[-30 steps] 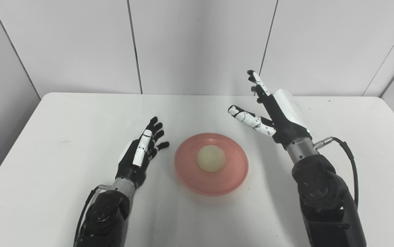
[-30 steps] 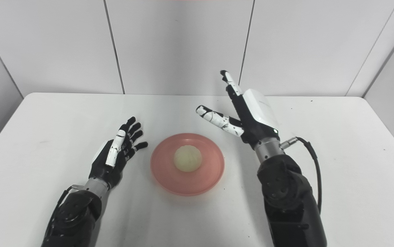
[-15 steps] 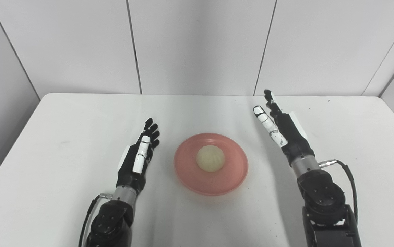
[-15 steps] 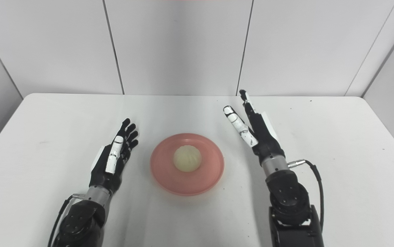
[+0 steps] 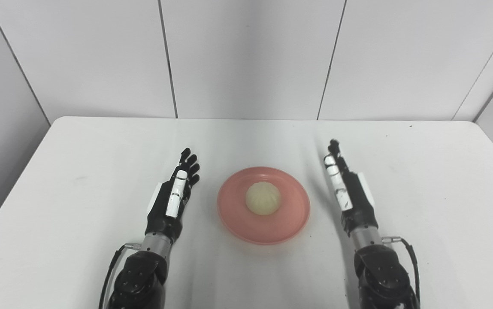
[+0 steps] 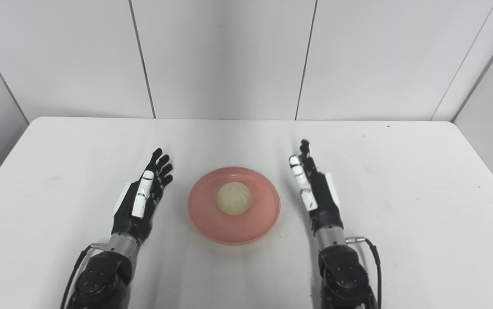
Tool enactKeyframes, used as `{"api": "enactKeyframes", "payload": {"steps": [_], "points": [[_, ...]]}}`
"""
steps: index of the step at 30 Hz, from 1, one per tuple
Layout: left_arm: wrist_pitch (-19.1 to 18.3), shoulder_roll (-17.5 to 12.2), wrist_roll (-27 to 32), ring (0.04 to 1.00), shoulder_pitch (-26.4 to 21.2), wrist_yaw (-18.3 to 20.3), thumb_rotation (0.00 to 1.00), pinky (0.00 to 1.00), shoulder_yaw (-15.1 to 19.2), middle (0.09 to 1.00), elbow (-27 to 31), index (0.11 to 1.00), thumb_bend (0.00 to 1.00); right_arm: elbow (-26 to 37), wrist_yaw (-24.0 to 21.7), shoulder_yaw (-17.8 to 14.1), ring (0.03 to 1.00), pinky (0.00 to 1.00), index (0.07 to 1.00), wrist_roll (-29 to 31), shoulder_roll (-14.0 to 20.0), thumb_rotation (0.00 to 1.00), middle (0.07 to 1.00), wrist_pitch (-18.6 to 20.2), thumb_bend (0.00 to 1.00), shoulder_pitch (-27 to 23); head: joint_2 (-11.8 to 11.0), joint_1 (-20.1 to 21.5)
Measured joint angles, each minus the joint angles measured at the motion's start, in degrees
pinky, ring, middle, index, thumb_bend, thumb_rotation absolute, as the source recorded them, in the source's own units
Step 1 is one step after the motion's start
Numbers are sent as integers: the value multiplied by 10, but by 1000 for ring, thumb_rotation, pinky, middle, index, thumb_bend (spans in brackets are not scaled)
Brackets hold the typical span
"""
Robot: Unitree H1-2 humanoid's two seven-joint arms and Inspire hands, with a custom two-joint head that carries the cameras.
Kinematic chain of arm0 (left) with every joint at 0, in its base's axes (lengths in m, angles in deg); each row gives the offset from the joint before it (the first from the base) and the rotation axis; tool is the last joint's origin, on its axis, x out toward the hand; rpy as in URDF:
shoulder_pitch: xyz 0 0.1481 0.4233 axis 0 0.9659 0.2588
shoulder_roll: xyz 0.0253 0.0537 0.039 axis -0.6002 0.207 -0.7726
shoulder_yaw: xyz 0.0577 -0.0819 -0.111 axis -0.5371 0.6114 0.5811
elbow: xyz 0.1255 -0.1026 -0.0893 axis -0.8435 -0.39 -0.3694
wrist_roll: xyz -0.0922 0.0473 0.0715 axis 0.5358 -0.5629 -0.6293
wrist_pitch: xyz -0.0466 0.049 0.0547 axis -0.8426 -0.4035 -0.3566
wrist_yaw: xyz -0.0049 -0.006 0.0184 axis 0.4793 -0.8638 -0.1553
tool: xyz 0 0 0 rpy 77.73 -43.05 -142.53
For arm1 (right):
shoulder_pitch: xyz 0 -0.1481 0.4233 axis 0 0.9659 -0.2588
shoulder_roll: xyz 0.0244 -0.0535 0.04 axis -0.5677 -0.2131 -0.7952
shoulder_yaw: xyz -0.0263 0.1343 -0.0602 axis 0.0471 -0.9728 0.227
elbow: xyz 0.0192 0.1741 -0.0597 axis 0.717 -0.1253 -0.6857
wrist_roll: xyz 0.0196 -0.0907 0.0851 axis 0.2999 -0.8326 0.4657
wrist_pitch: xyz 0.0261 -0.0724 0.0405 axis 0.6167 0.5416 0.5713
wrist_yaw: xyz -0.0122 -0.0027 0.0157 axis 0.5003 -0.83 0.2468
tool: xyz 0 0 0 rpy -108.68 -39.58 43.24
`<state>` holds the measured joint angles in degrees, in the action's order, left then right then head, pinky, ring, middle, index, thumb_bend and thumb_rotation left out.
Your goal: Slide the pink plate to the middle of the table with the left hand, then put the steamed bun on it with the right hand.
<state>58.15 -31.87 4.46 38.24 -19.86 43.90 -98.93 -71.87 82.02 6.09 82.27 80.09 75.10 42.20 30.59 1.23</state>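
The pink plate (image 5: 289, 216) lies in the middle of the white table (image 5: 79, 150). The pale steamed bun (image 5: 263, 198) sits on the plate's centre. My left hand (image 5: 173, 198) rests edge-on to the left of the plate, apart from it, fingers straight, holding nothing. My right hand (image 5: 347, 189) stands edge-on to the right of the plate, apart from it, fingers straight, holding nothing. In the right eye view the plate (image 6: 255, 221), bun (image 6: 234, 200), left hand (image 6: 142, 198) and right hand (image 6: 315, 191) stand the same way.
The table's far edge meets a grey panelled wall (image 5: 246, 56). Bare white tabletop shows on both sides of the hands. A black cable (image 5: 411, 257) runs by my right wrist.
My right hand has come down and drawn back toward me from its raised, spread pose, its thumb folding in beside the fingers. My left hand straightened and then stayed put. Plate and bun have not moved.
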Motion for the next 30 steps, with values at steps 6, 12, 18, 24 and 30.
{"api": "enactKeyframes", "payload": {"steps": [6, 12, 18, 24, 30], "points": [[2, -1, 0, 968, -3, 0, 1000, 973, -1, 977, -8, 984, 466, -47, 38, 8, 1000, 1000, 1000, -13, 5, 1000, 1000, -100, 386, -1, -1, 1], [3, -4, 0, 958, -9, 1, 1000, 972, -3, 968, -19, 971, 485, -87, 43, 8, 1000, 1000, 1000, 1, 12, 1000, 1000, -123, 336, -22, 1, 0], [5, -7, 0, 950, -14, 6, 1000, 969, -5, 963, -26, 969, 472, -124, 43, 7, 1000, 1000, 1000, 20, 21, 1000, 1000, -143, 274, -45, 0, -1], [6, -10, 0, 945, -19, 10, 1000, 960, -5, 961, -33, 967, 469, -131, 43, 7, 1000, 1000, 1000, 30, 22, 1000, 1000, -143, 273, -49, 0, -3], [7, -10, 0, 949, -23, 14, 1000, 965, -7, 966, -38, 969, 463, -121, 43, 6, 1000, 1000, 1000, 36, 23, 1000, 1000, -140, 245, -47, 1, -4]]}}
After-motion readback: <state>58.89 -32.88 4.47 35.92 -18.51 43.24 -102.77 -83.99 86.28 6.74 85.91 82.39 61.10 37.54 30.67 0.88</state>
